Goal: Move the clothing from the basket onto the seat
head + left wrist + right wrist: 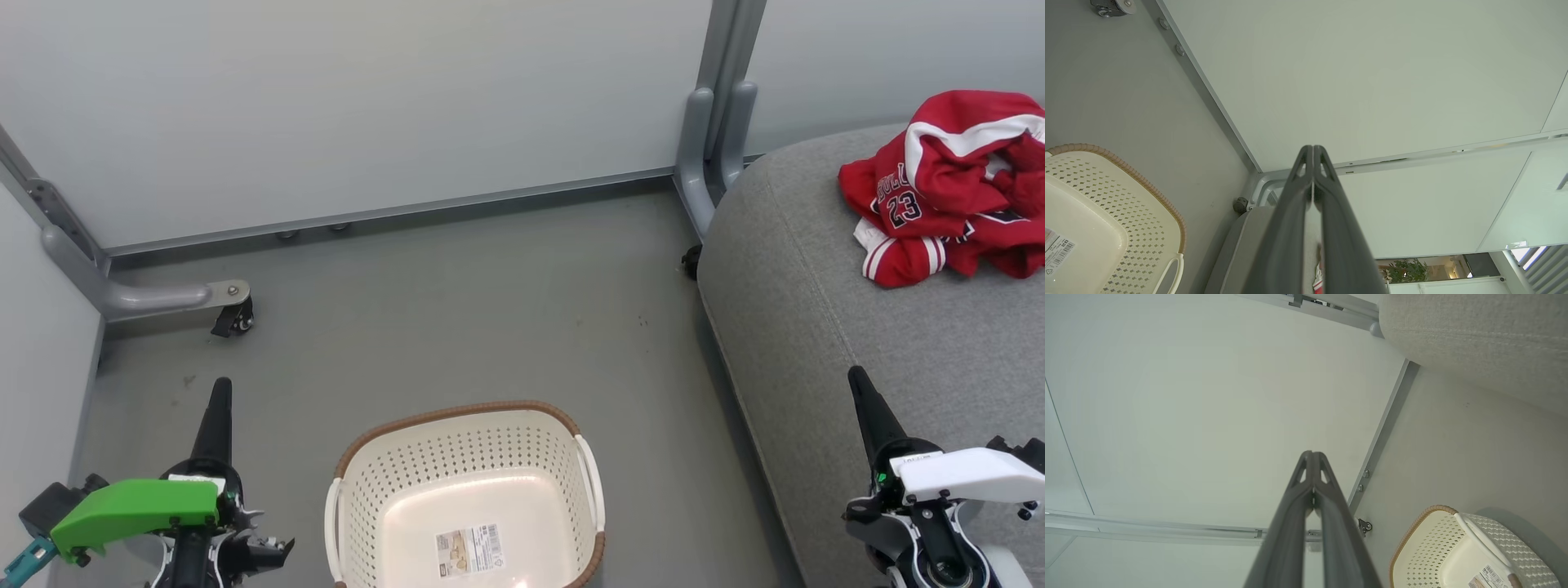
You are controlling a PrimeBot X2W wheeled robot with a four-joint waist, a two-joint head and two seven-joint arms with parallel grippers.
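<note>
Jaws of the left gripper and right gripper are pressed together. Crumpled red clothing with white stripes and "23" lies on the grey seat. Between the grippers, a cream perforated basket shows its label sticker

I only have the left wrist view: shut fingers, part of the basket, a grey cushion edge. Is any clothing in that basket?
Observer: No. In the head view, what shows of the basket is bare inside except for a label sticker on its base.
Operator: So where is the clothing?
Observer: The red clothing lies crumpled on the seat, towards its far end.
Operator: And the other arm?
Observer: The right gripper is shut with nothing between its fingers; the head view shows it above the seat's near part.
</note>
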